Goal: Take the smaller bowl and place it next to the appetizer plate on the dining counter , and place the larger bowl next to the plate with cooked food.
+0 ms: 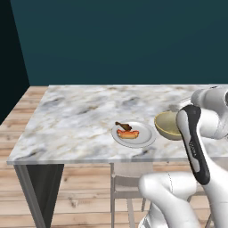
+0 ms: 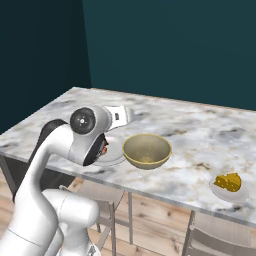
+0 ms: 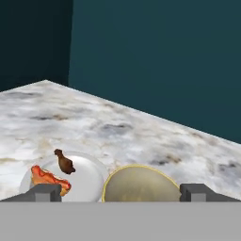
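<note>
The pincer (image 3: 120, 192) stands wide open and holds nothing: in the hand view its two dark, blocky fingertips (image 3: 46, 192) sit far apart at the bottom, with clear space between them and nothing touching either. In the right base view the hand (image 2: 120, 115) is a white block poking out past the arm's round dark-capped joint, above the counter.

Just below and ahead of the pincer, between the lines of its two tips, sits the large bowl (image 3: 141, 184): round, deep, matte tan with a thin yellowish rim and a faintly speckled inside, resting upright on the counter (image 3: 141, 127). The right base view shows its hollow (image 2: 147, 150) plainly; in the left base view it is partly hidden behind the arm (image 1: 168, 126).

To the pincer's left in the hand view, just beside the bowl and seemingly touching it or nearly so, lies the wide plate (image 3: 82, 181): flat, smooth, glossy white. On it are a reddish sausage in a bun (image 3: 47, 178) and a small dark brown piece (image 3: 65, 163) shaped like a drumstick. The left base view shows the plate (image 1: 140, 138) whole near the counter's front edge.

Well off to the pincer's right, in the right base view, a small pale plate (image 2: 222, 192) bears a lumpy yellow-orange wedge.

The counter is a long slab of white marble with grey and tan veins, open underneath, with a grey chair (image 1: 124, 182) tucked below. Behind it stands a flat dark teal wall (image 3: 164, 56).
</note>
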Controlling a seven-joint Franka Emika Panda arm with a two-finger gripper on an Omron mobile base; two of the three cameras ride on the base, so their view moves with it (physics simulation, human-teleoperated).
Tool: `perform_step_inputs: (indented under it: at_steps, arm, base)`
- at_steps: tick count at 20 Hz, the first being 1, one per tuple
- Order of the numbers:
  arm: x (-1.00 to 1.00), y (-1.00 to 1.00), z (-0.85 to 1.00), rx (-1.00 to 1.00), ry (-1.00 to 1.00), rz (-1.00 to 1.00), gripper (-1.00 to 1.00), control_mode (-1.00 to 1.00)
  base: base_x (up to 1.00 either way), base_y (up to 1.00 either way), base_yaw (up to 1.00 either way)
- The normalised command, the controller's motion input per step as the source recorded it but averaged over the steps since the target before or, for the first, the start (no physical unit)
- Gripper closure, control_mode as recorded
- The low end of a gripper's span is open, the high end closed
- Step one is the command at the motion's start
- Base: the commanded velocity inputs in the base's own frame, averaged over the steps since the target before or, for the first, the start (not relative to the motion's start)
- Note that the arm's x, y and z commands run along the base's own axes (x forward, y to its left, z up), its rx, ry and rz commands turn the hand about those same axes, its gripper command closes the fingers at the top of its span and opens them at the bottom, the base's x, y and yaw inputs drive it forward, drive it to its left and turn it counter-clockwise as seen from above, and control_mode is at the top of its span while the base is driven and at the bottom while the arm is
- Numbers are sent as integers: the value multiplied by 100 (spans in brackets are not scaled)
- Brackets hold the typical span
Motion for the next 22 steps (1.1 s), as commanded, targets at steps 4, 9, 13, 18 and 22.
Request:
perform_step_inputs:
  at_steps: [4, 9, 13, 18, 22]
  arm:
    - [0, 1, 7, 0, 0, 15, -100, -100]
    - [29, 1, 0, 0, 5, 3, -100, -100]
    - [-3, 4, 0, 0, 0, 0, -100, 100]
    - [0, 0, 0, 0, 0, 0, -100, 100]
    - [0, 0, 0, 0, 0, 0, -100, 100]
  base:
    - [0, 0, 0]
    - [0, 0, 0]
    - [-26, 17, 0]
    - [-78, 50, 0]
    - [-76, 66, 0]
